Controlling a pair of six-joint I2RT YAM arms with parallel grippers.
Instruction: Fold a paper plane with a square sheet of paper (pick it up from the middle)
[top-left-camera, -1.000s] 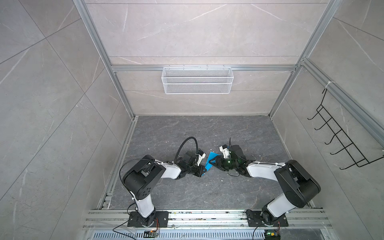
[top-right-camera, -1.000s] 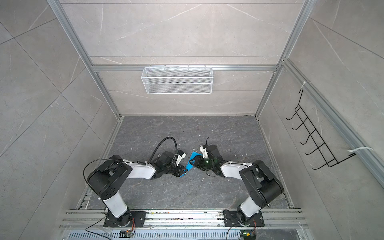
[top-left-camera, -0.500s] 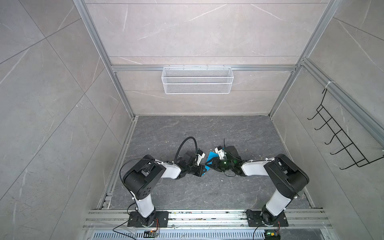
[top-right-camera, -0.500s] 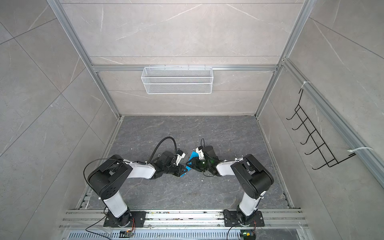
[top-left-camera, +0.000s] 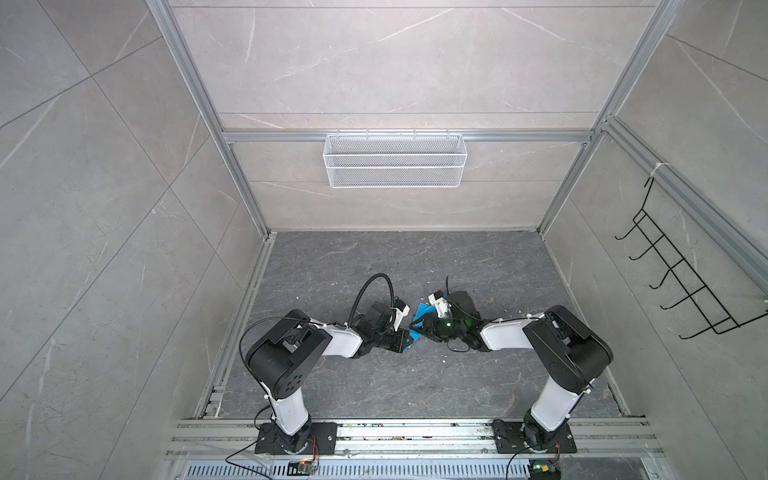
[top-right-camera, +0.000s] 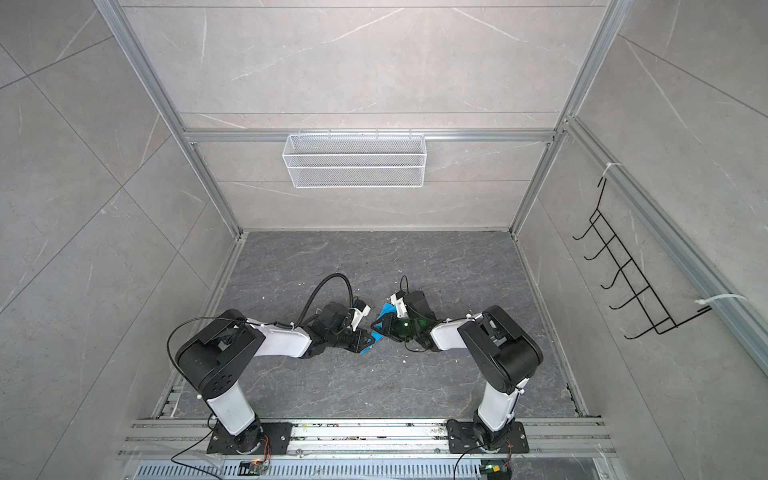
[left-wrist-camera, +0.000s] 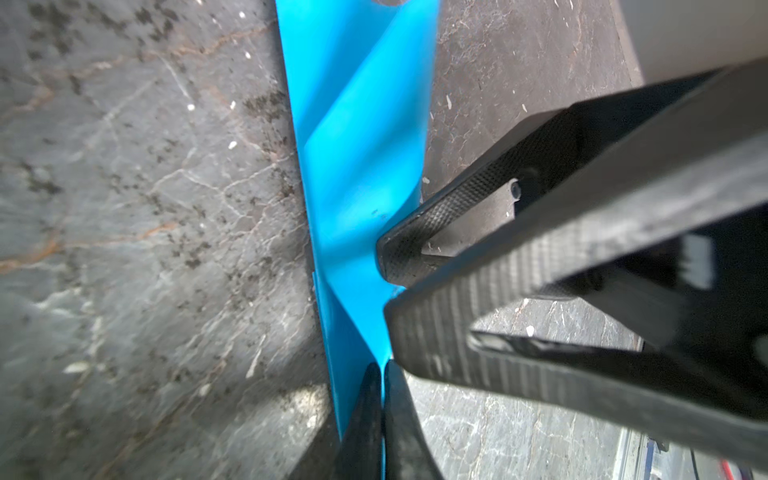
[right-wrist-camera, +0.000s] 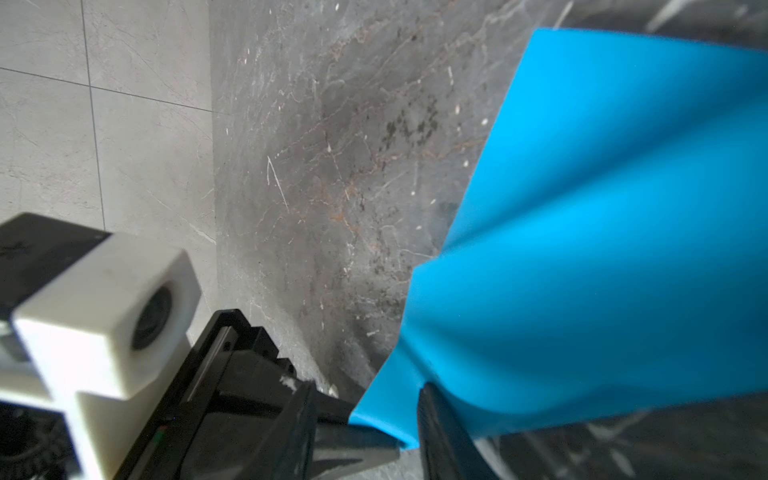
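Near the middle of the desk (left-wrist-camera: 145, 208) my left hand (left-wrist-camera: 381, 368) is pinched shut on the part-folded blue paper (left-wrist-camera: 357, 124), my right hand (left-wrist-camera: 388, 282) straddles its flap, whether clamped I cannot tell, so I should press along the crease without tugging sideways.

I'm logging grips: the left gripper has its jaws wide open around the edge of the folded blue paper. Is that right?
No. The left gripper is shut on the edge of the folded blue paper, not wide open: the left wrist view shows its fingers pressed together with the paper pinched between them.
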